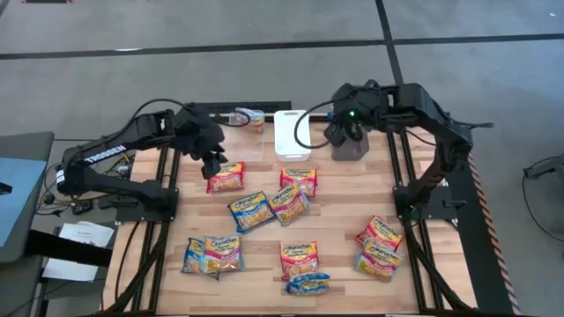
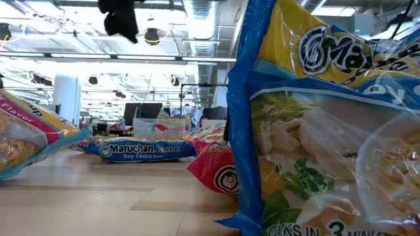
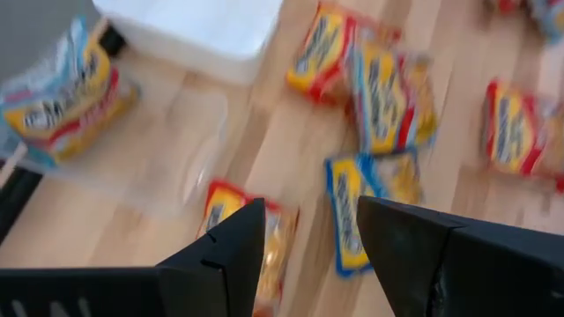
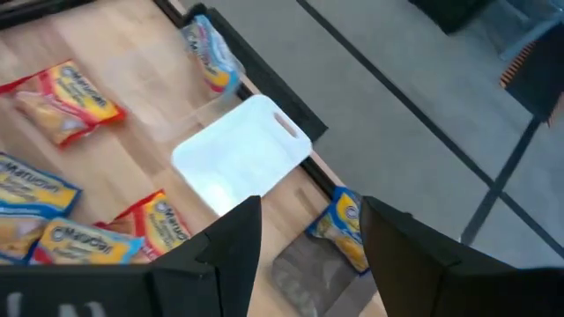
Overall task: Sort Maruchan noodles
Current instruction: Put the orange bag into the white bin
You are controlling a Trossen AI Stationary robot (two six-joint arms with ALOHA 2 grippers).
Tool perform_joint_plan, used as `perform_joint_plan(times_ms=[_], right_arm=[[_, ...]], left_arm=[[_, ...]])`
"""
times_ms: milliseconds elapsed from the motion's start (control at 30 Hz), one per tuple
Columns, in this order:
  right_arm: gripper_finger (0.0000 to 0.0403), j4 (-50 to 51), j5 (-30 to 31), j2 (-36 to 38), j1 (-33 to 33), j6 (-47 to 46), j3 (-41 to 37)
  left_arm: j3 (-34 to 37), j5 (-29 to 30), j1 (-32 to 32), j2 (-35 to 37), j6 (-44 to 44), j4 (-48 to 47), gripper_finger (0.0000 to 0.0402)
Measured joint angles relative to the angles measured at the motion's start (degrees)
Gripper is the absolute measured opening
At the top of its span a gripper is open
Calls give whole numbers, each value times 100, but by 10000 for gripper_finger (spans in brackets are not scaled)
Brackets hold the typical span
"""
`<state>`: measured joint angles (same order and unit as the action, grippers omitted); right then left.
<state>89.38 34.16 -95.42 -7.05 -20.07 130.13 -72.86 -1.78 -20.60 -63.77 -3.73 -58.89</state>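
The left gripper (image 1: pixel 211 165), fingers apart and empty, hovers high above a red-edged Maruchan packet (image 1: pixel 226 177) at upper left of centre. It should drop straight, pinching 1 packet only. The right gripper (image 1: pixel 344 134), open and empty, hangs over the grey bin (image 1: pixel 350 148).

Yellow-orange Maruchan noodles (image 1: pixel 254 210) packets, edged blue, red or pink, lie on a pale wood-grain table (image 1: pixel 339 224); a white bin (image 1: pixel 292 134) sits beside a grey bin (image 1: pixel 350 144), a third bin (image 1: pixel 248 119) seemingly clear, between dark arms
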Motion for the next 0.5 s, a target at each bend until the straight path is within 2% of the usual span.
perform_joint_plan(times_ms=[333,500], right_arm=[[217,18,3,25,381,-244,-2],[217,18,3,25,435,-307,-2]], left_arm=[[4,369,0,-120,7,-817,169],[522,365,0,-84,-214,-480,169]])
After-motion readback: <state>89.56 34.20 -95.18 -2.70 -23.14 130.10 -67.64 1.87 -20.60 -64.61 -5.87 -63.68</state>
